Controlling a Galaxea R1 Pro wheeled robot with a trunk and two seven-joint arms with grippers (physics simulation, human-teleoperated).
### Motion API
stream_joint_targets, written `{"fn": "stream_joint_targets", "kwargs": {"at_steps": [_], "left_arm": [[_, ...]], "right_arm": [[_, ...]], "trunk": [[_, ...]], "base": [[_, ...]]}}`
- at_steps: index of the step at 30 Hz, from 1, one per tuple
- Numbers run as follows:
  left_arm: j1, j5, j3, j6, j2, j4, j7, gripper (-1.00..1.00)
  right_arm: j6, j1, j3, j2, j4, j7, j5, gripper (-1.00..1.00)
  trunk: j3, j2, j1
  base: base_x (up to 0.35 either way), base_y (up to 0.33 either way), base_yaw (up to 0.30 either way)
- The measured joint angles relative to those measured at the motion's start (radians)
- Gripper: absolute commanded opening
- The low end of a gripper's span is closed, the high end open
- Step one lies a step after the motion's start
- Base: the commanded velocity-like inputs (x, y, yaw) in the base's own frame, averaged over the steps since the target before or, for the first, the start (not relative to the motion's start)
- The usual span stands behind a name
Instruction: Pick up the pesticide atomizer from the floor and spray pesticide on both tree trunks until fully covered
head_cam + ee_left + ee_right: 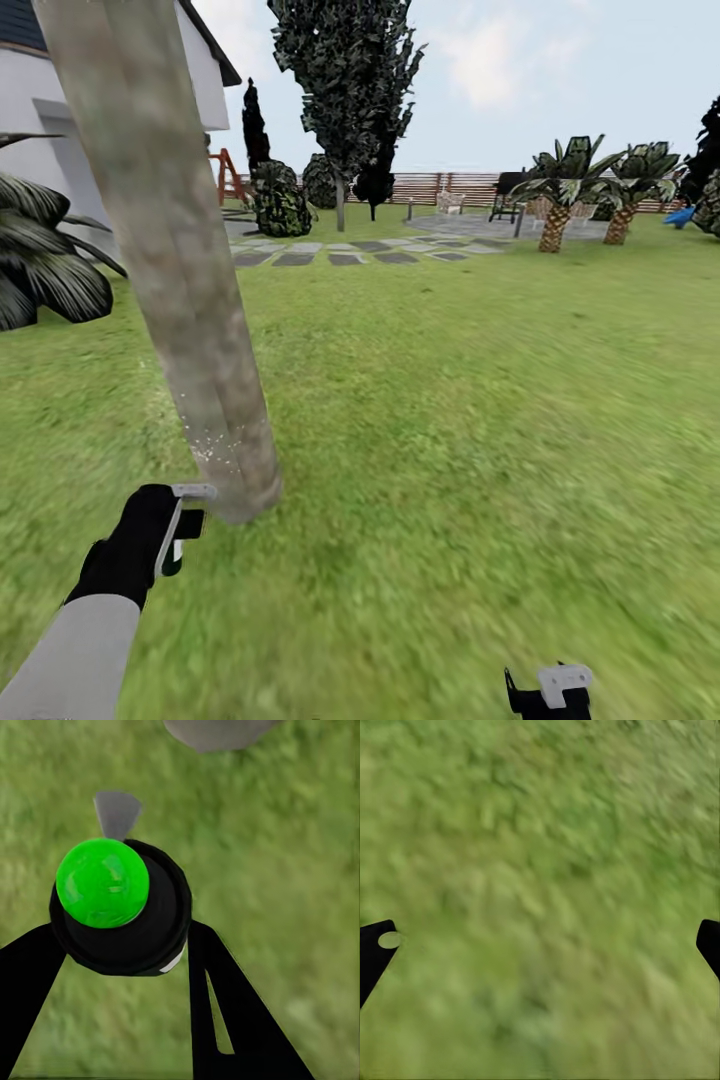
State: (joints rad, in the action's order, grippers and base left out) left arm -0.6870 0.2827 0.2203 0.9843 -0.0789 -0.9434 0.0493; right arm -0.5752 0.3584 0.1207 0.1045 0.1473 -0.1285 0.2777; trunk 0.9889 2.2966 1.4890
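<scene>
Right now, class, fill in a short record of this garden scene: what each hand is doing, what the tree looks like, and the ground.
Left hand: shut on the black atomizer with round green cap
Right hand: open above the green grass
Thick beige-grey tree trunk: leaning, just ahead of the left hand
Tiny white specks: low on the trunk
Grey paving slabs: far behind

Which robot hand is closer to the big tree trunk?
The left. The left gripper, holding the atomizer, sits right beside the base of the tree trunk. The right gripper is far off to the other side, over grass.
</scene>
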Motion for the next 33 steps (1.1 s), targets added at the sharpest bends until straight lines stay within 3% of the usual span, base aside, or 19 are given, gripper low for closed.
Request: {"fn": "stream_joint_targets", "kwargs": {"at_steps": [2, 7, 9, 26, 28, 33], "left_arm": [[-0.008, 0.0, 0.0, 0.0, 0.0, 0.0, 0.0, -1.0], [-0.09, 0.002, 0.001, 0.009, -0.006, 0.001, 0.0, -1.0], [-0.105, 0.006, 0.019, 0.011, -0.018, 0.001, 0.001, -1.0], [-0.105, 0.002, 0.023, 0.007, -0.013, -0.016, 0.001, -1.0], [-0.103, 0.003, 0.023, 0.011, -0.013, -0.062, 0.001, -1.0], [-0.109, -0.001, 0.023, 0.013, -0.013, -0.078, 0.001, -1.0]], "right_arm": [[0.0, 0.0, 0.0, 0.0, 0.0, -0.001, 0.0, 1.0], [0.0, 0.0, 0.0, 0.0, 0.001, 0.0, 0.0, 1.0], [0.0, 0.0, 0.0, 0.0, 0.001, 0.0, 0.0, 1.0], [0.001, 0.0, 0.002, 0.001, 0.001, -0.003, 0.0, 1.0], [0.001, 0.0, 0.002, 0.001, 0.001, -0.003, 0.0, 1.0], [0.001, 0.0, 0.002, 0.0, 0.001, -0.003, 0.0, 1.0]], "trunk": [[0.0, 0.0, 0.0], [0.0, 0.0, 0.0], [0.0, 0.0, 0.0], [0.0, 0.0, 0.0], [0.0, 0.0, 0.0], [0.0, 0.0, 0.0]], "base": [[0.0, 0.0, 0.277], [0.0, 0.0, 0.243], [0.0, 0.0, 0.076], [0.142, -0.126, 0.003], [-0.135, -0.122, 0.0], [-0.132, -0.204, 0.007]]}}
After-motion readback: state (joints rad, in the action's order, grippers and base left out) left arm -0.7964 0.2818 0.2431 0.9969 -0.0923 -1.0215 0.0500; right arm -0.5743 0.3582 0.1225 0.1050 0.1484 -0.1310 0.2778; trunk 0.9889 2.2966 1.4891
